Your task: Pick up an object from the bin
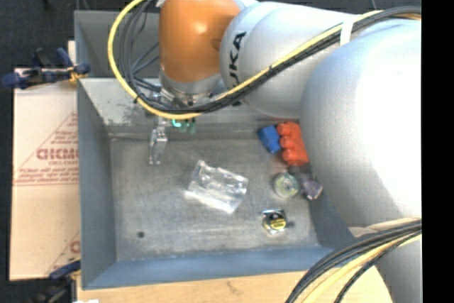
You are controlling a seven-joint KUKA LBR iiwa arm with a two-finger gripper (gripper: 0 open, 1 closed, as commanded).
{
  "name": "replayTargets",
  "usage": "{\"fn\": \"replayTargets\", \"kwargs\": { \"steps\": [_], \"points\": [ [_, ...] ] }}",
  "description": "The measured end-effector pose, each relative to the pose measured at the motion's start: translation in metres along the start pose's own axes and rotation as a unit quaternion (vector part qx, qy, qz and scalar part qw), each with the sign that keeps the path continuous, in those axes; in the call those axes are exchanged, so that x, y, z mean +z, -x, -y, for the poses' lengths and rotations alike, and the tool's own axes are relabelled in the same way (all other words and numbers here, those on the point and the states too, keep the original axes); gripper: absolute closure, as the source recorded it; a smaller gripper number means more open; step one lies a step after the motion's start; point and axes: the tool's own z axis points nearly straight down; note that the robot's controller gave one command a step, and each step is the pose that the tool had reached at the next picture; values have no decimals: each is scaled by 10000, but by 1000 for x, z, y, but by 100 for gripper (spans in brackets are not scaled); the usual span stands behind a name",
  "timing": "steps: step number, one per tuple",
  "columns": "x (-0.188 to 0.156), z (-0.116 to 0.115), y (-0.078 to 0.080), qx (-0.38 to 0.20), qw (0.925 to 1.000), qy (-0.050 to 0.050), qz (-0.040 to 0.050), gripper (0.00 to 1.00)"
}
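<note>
My gripper (155,152) hangs below the orange wrist cover at the bin's back left, over bare floor, with nothing seen in it. The nearest loose thing is a clear, crumpled plastic packet (216,186), lying flat in the middle of the bin, to the right of the gripper and nearer the front. It is apart from the gripper.
Along the bin's right side lie a blue and orange-red block toy (284,140), a round greenish disc (286,185), a small grey-purple piece (311,189) and a little yellow-and-black tape measure (273,221). The big arm overhangs the right half.
</note>
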Motion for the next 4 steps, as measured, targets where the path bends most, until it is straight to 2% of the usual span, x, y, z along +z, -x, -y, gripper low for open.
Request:
{"fn": "replayTargets", "kwargs": {
  "steps": [1, 2, 3, 4],
  "points": [
    [-78, -19, -40, -1758, 9844, -2, 72, 0],
    [14, 73, -16, -2184, 9759, -29, 3, 0],
    [19, 122, -45, -1950, 9808, -13, 19, 0],
    [45, 254, -136, -2451, 9695, -30, 16, 0]
  ]
}}
